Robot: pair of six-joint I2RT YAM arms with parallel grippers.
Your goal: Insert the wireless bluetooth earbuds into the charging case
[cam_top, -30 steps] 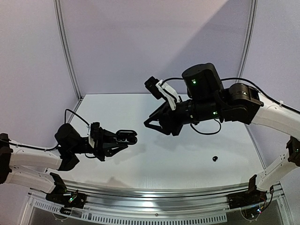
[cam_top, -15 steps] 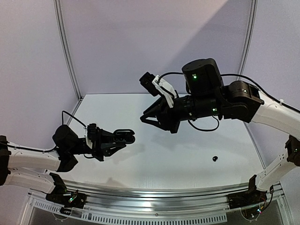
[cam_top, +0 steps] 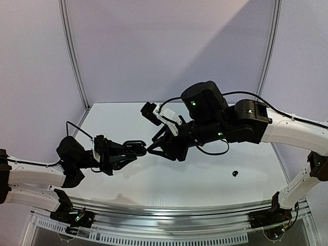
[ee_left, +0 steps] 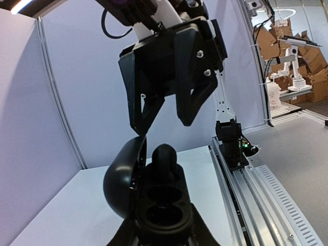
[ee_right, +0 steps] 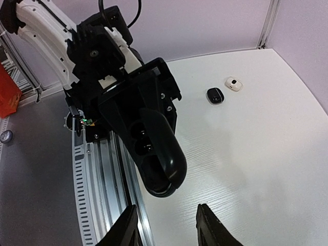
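My left gripper (cam_top: 128,151) is shut on an open black charging case (cam_top: 136,148) and holds it above the table. In the left wrist view the case (ee_left: 164,205) shows two empty wells, its lid (ee_left: 123,177) raised at the left. A black rounded lump (ee_left: 165,156) stands at its far end; I cannot tell if it is an earbud. My right gripper (cam_top: 152,149) is open and empty, its tips close to the case (ee_right: 154,148). It hangs just above the case in the left wrist view (ee_left: 161,128). One black earbud (cam_top: 235,173) lies on the table at the right.
A small black piece (ee_right: 215,95) and a small whitish piece (ee_right: 233,83) lie on the table beyond the left arm, too small to identify. The metal rail (cam_top: 169,210) runs along the near edge. Purple walls and corner posts (cam_top: 74,56) enclose the table.
My right gripper has swung left and down, from well above and right of the case to right beside it. The left gripper and the case have barely moved.
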